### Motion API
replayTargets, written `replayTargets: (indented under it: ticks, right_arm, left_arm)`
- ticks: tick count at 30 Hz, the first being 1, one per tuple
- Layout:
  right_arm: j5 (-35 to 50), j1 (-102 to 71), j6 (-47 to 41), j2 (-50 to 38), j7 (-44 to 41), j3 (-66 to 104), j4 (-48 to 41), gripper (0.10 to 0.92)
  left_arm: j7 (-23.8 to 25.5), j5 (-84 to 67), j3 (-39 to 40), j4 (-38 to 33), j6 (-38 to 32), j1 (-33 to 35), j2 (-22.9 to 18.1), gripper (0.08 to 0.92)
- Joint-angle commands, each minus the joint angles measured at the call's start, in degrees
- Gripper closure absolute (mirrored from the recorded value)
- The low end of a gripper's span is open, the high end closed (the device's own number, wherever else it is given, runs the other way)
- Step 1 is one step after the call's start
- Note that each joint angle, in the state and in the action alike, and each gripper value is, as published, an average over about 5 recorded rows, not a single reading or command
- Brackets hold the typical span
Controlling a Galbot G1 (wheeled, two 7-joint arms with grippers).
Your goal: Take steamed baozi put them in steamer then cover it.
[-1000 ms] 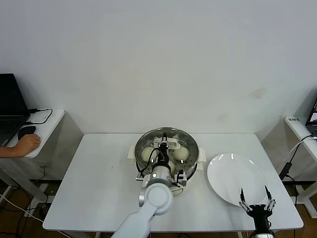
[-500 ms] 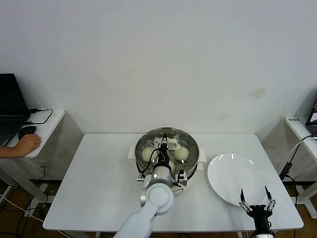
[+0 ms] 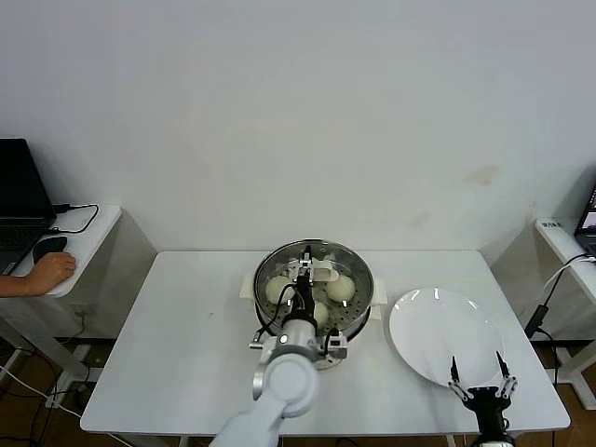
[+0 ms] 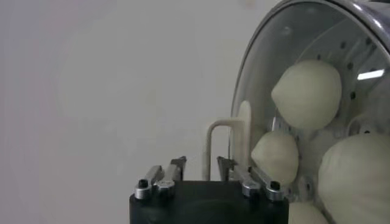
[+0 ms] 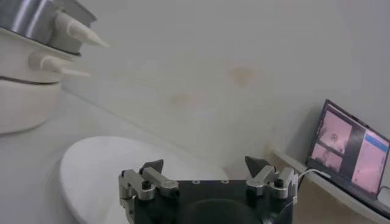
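I see the cover [image 3: 314,279] sitting on the steamer [image 3: 358,312] at frame center, baozi [image 3: 341,288] under the glass. My left hand [image 4: 201,163] is released just off the cover's handle [image 4: 224,145]. Right hand [image 3: 480,382], fingers spread, waits lower right by the plate [image 3: 438,331].

Left claw [image 4: 201,165] parted, right claw [image 5: 206,165] wide.

Steamer [image 3: 358,265]: polished stainless steel, mirror-bright wall, perforated floor. Base [image 5: 21,103]: cream plastic, satin.
Cover [image 4: 256,73]: clear glass, glossy, metal rim; handle [image 4: 218,146] cream plastic, smooth.
Steamed baozi [image 4: 308,94]: matt, smooth dough skin.
Plate [image 3: 438,335]: glossy white, glazed look.
Tabletop [image 3: 186,345]: matt white.
Left claw [image 4: 201,170]: black matt housing, bare metal fingers.
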Motion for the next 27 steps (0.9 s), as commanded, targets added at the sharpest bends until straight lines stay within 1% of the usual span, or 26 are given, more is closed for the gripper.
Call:
replayTargets:
  ticks: [1,4,6,7,8,11,12,15,19,23,27]
  right_arm:
    - [-0.35,-0.66,-0.01,0.13,0.01,-0.04,0.46,0.203]
    - [-0.51,-0.99,-0.11,0.32,-0.03,-0.18,0.89,0.203]
    - [-0.38,-1.34,-0.11,0.38,-0.17,-0.28,1.23,0.202]
    - [-0.12,-1.55,-0.02,0.37,-0.32,-0.32,1.44,0.202]
    - [0.35,-1.78,0.21,0.33,-0.54,-0.39,1.68,0.202]
    - [2.82,-2.68,0.98,-0.1,-1.36,-1.13,2.66,0.203]
    - [3.97,-3.17,1.2,-0.5,-1.67,-1.66,3.11,0.203]
    - [7.42,-5.04,1.55,-2.49,-2.51,-3.8,4.91,0.203]
    - [11.54,-7.84,1.45,-5.94,-3.78,-5.93,7.45,0.202]
    - [17.99,-11.71,-1.27,-9.72,-5.66,-8.08,10.73,0.203]
    - [22.25,-14.64,-4.81,-12.06,-7.13,-9.78,13.11,0.202]
  left_arm:
    - [-7.19,-16.7,-1.76,-18.71,-2.41,9.31,12.7,0.357]
    - [-11.61,-26.67,-5.87,-25.22,-3.94,14.2,16.9,0.271]
    - [-16.61,-36.84,-10.78,-28.44,-6.44,18.95,19.1,0.219]
    - [-19.44,-43.67,-14.42,-29.44,-9.27,21.95,19.89,0.205]
    - [-21.38,-51.61,-19.06,-29.98,-13.87,25.67,20.41,0.19]
    - [-25.7,-72.69,-32.13,-28.92,-27.71,35.26,20.67,0.179]
    - [-26.67,-78.07,-35.79,-28.0,-31.06,37.61,20.32,0.178]
    - [-30.52,-90.24,-42.46,-24.85,-35.62,42.64,19.16,0.177]
    - [-31.59,-101.02,-44.16,-22.57,-37.39,47.94,17.52,0.177]
    - [-30.6,-102.66,-42.94,-21.3,-40.48,51.92,15.24,0.177]
    - [-30.92,-102.13,-40.98,-19.5,-41.13,52.59,12.28,0.177]
